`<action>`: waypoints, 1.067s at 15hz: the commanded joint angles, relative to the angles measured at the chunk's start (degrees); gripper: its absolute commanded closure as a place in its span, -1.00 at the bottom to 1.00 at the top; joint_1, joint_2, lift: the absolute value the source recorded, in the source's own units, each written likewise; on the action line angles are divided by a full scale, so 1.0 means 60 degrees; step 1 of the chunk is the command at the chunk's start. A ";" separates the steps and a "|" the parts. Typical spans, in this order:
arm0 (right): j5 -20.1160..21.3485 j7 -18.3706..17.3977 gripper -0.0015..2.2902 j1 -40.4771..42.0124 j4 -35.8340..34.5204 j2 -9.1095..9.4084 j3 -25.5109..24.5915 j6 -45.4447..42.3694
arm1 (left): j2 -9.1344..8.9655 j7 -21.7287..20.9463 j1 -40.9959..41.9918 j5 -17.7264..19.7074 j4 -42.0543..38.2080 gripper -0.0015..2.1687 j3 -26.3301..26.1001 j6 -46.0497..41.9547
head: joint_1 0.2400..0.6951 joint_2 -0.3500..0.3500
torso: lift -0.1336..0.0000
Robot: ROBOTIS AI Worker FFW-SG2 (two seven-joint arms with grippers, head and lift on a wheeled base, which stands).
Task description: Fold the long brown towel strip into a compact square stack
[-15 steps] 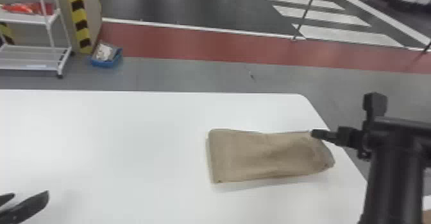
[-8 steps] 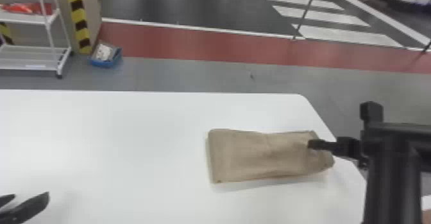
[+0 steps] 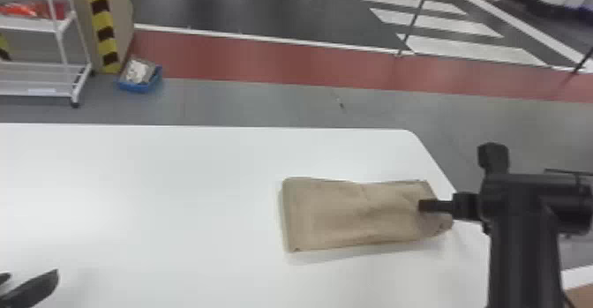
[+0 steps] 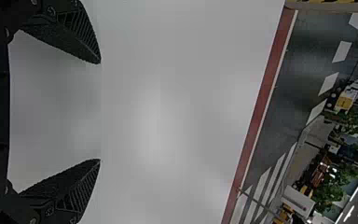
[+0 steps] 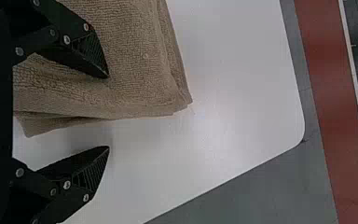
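"Because I only have the cameras out here, where does the brown towel strip (image 3: 344, 214) lie from my right fingers (image 5: 91, 51)?"

"Mostly to their left. I see its long axis running roughly along the far edge of the counter (image 3: 132, 197), with its right end close to the right edge. My right fingers stand wide at that end: one above the towel, the other past its short edge. I can't tell whether either touches."

"And my left fingers (image 4: 81, 35)?"

"Spread wide too, holding nothing, over the left side of the counter and well apart from the towel. The right arm is much the nearer, so I'd judge the next fold wants that short end pinched and brought leftward."

"Any label or writing on the towel?"

"None that I can read."
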 commanded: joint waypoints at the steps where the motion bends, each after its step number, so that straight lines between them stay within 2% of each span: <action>1: -0.0103 0.0014 -0.41 0.0039 0.0006 0.0015 -0.0081 0.0008 | 0.0000 0.0000 -0.0014 -0.0003 0.0003 -0.87 -0.0054 0.0000 | 1.00 -0.79 | -0.86; 4: -0.0177 0.0029 0.12 0.0024 0.0006 0.0001 -0.0228 0.0037 | 0.0000 0.0015 0.0000 -0.0003 0.0003 -0.87 -0.0054 0.0000 | 1.00 -0.80 | -0.86; 5: -0.0265 0.0014 0.24 0.0009 0.0006 0.0015 -0.0271 0.0067 | 0.0000 0.0000 0.0000 -0.0003 0.0017 -0.87 -0.0025 0.0000 | 1.00 -0.81 | -0.86; 9: -0.0997 0.0278 0.24 0.0068 -0.0668 0.0074 -0.0667 0.0740 | 0.0000 -0.0015 0.0000 -0.0003 0.0017 -0.87 0.0019 0.0000 | 1.00 -0.79 | -0.86; 11: -0.1393 0.0952 0.24 0.0126 -0.1650 0.0059 -0.0872 0.1737 | 0.0015 -0.0029 0.0000 -0.0003 0.0017 -0.87 0.0048 0.0000 | 1.00 -0.77 | -0.86; 13: -0.1466 0.1464 0.24 0.0156 -0.2616 0.0030 -0.0872 0.2615 | 0.0029 -0.0029 0.0000 -0.0003 0.0017 -0.87 0.0048 0.0000 | 1.00 -0.73 | -0.86; 16: -0.1964 0.1743 0.24 0.0170 -0.3730 0.0001 -0.0872 0.4051 | 0.0029 -0.0029 -0.0029 -0.0003 0.0032 -0.87 0.0033 0.0000 | 1.00 -0.69 | -0.86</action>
